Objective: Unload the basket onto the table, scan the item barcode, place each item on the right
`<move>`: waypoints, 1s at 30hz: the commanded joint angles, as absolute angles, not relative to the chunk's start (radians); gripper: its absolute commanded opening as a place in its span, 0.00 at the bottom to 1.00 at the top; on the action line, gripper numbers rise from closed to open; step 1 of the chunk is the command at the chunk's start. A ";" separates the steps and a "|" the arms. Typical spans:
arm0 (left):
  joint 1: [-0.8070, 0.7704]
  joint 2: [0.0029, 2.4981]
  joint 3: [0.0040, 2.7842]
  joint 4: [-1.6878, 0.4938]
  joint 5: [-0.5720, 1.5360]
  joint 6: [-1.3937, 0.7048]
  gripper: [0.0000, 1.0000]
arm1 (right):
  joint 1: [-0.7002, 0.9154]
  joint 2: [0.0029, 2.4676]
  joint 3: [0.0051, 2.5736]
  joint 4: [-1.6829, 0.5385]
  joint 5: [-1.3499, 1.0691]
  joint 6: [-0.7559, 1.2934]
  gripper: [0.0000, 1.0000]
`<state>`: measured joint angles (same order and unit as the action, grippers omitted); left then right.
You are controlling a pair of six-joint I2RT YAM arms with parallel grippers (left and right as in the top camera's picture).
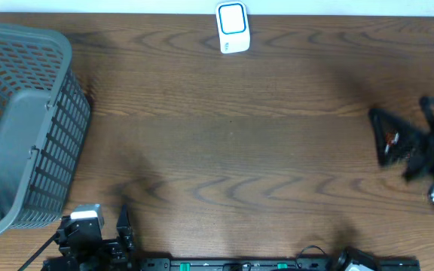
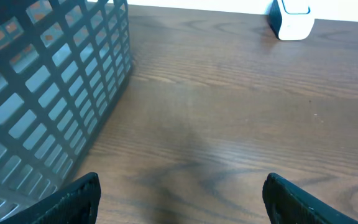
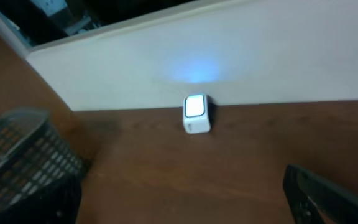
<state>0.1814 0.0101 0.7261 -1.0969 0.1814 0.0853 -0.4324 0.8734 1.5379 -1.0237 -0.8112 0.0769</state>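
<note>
The item seems to be partly hidden behind my right gripper, and its barcode can't be made out in any frame. A small white scanner (image 1: pixel 233 28) with a blue-lit face stands at the table's far edge, centre; it also shows in the left wrist view (image 2: pixel 293 17) and the right wrist view (image 3: pixel 196 114). My left gripper (image 1: pixel 104 222) sits at the near left edge, beside the basket, open with only bare wood between its fingers (image 2: pixel 73 199). My right gripper (image 1: pixel 399 113) hovers at the right edge, pointing toward the scanner, open and empty (image 3: pixel 182 199).
A grey plastic mesh basket (image 1: pixel 21 128) takes up the left side of the wooden table (image 1: pixel 232 150); its wall fills the left of the left wrist view (image 2: pixel 48 93), and its inside can be seen from overhead. A white wall (image 3: pixel 229 56) rises behind the scanner.
</note>
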 commanded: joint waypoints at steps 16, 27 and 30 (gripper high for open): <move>0.178 0.004 0.728 -1.098 0.187 0.084 0.84 | -0.415 0.530 1.517 -1.317 -0.938 -0.971 0.99; 0.178 0.004 0.728 -1.098 0.187 0.084 0.84 | -0.140 0.320 1.225 -0.892 -0.773 -0.625 0.99; 0.178 0.004 0.728 -1.098 0.187 0.084 0.84 | -0.109 0.246 1.114 -0.778 -0.678 -0.455 0.99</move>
<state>0.1814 0.0101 0.7261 -1.0977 0.1814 0.0849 -0.1375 0.3031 1.1957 -0.8249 -0.8112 -0.6949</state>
